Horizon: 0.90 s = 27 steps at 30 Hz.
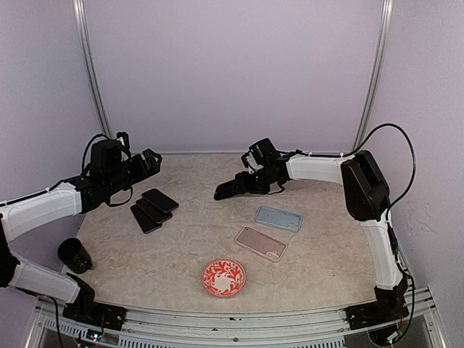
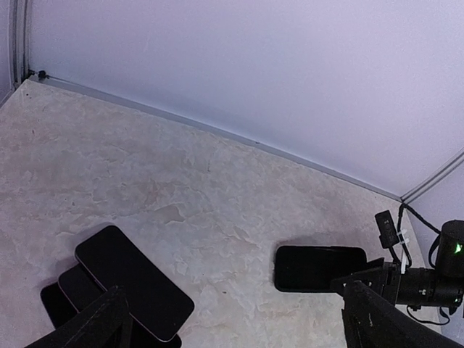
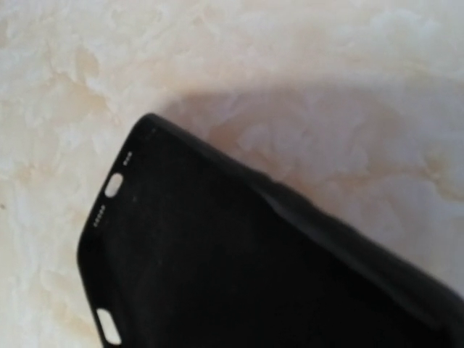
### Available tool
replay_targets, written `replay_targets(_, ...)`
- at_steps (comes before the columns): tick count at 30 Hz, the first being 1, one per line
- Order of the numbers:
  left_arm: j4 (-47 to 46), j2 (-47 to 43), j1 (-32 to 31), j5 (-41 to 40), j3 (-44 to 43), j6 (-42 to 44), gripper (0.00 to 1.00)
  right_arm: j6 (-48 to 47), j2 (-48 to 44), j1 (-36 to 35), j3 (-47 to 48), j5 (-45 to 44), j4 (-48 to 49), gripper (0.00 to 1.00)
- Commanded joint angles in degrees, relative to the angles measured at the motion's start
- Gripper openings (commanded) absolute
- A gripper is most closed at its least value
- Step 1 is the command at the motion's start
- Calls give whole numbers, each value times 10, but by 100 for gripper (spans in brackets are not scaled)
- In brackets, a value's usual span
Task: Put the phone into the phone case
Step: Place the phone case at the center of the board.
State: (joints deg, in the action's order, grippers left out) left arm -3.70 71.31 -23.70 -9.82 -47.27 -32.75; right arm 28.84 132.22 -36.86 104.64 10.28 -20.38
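1. Right gripper (image 1: 244, 184) releases the black phone case (image 1: 226, 191) at one end, low over the worktop (image 1: 181, 254).
2. Left gripper (image 1: 152, 162), fingers spread, hovers near three overlapping black phones (image 1: 154, 209).

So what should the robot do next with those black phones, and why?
Probably lower the open left gripper onto the top black phone and grip it: the right gripper is releasing the black phone case, which looks empty.
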Motion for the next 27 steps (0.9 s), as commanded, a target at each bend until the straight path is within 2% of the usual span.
replay_targets(1, -13, 6, 6, -22, -4, 8, 99, -43, -4, -13, 17, -50, -48, 71)
replay_targets(16, -5, 114, 72, -8, -75, 8, 99, -91, -47, -13, 16, -92, -87, 87)
replay_targets(24, -29, 189, 117, 22, -98, 6, 99, -99, -76, -12, 13, -98, -92, 91)
replay_targets(27, -51, 215, 130, 28, -106, 15, 99, -109, -88, -13, 12, -73, -81, 91)
